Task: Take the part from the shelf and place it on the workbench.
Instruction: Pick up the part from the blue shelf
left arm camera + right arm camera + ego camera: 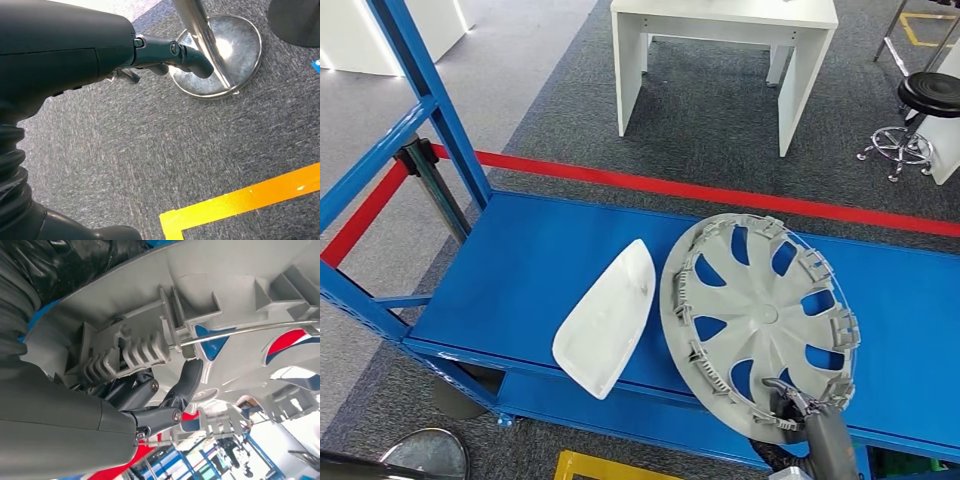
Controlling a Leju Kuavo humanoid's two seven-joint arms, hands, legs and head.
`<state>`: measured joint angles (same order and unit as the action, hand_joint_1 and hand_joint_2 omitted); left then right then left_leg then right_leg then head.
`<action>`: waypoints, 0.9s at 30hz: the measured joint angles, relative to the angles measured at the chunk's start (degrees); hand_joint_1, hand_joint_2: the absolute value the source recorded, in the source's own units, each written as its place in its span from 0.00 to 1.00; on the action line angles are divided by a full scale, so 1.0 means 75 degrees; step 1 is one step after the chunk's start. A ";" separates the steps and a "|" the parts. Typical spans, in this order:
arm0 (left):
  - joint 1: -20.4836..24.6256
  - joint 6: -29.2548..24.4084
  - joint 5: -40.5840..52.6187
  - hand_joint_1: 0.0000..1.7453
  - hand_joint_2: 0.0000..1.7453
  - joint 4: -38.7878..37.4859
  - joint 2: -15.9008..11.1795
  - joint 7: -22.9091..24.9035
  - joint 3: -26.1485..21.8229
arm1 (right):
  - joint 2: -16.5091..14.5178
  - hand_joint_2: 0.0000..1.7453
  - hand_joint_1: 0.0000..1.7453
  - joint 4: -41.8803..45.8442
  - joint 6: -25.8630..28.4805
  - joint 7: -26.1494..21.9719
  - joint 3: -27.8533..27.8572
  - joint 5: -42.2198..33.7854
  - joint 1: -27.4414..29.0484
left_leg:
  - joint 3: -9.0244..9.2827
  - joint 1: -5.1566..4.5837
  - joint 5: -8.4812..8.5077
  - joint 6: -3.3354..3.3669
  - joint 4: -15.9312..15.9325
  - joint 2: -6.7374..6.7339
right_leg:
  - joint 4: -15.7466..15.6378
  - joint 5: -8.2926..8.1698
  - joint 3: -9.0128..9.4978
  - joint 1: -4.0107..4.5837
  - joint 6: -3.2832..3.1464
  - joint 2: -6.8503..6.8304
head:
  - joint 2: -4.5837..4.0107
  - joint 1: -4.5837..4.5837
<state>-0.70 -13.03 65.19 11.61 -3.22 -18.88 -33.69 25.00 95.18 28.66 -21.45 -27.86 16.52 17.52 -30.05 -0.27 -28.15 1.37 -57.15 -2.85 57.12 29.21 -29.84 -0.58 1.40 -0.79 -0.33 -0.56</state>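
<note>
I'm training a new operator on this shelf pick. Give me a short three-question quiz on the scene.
1. True or false: the right hand grips the near rim of the grey wheel cover.
2. What lies beside the wheel cover on the blue shelf? A) a white pointed shell B) a red box C) a black stool
3. Fill in: the left hand hangs over grey ____, near a shiny round base.

Key: 1 true; 2 A; 3 carpet.

I can see most of my right hand (803, 410): its fingers grip the wheel cover's (761, 320) rim.
</note>
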 joint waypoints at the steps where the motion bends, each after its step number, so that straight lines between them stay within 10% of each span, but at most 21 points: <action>1: -0.0001 0.0000 0.0018 0.00 1.00 0.0000 0.0004 -0.0004 -0.0012 | -0.0060 1.00 1.00 0.0036 -0.0061 -0.0140 0.0081 -0.0022 0.0042 | -0.0002 0.0000 0.0000 0.0000 0.0000 0.0000 | 0.0000 0.0000 0.0000 0.0000 0.0000 0.0000 | 0.0000 -0.0001; 15: 0.0003 0.0317 -0.0358 0.00 1.00 0.0000 0.0097 -0.0382 -0.0389 | -0.0955 1.00 1.00 0.1349 -0.0973 -0.1511 0.1186 -0.0069 0.0626 | -0.0036 0.0000 0.0004 0.0001 -0.0001 0.0004 | 0.0003 -0.0002 0.0048 0.0000 0.0000 -0.0009 | 0.0000 0.0000; 19: 0.0019 0.1099 -0.1246 0.00 0.00 0.0000 0.0155 -0.1295 -0.0929 | -0.1247 1.00 1.00 0.1780 -0.0697 -0.1703 0.1480 0.0221 0.0806 | -0.0044 -0.0001 0.0004 0.0001 -0.0001 0.0006 | 0.0003 -0.0002 0.0046 0.0000 0.0000 -0.0012 | 0.0000 0.0000; 27: -0.0003 0.2464 -0.1827 0.00 0.00 0.0000 0.0277 -0.2715 -0.1839 | -0.1964 1.00 1.00 0.2613 0.0020 -0.1932 0.2044 0.0471 0.1150 | -0.0058 -0.0005 0.0004 0.0001 -0.0001 0.0007 | 0.0003 -0.0002 0.0037 -0.0002 0.0000 -0.0012 | 0.0000 -0.0001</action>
<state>-0.72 5.45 51.48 11.61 -1.15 -39.24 -47.48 10.27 114.77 28.81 -35.94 -12.53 20.05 26.14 -30.48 -0.31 -28.12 1.38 -57.16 -2.80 57.14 29.19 -29.56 -0.59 1.40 -0.88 -0.33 -0.57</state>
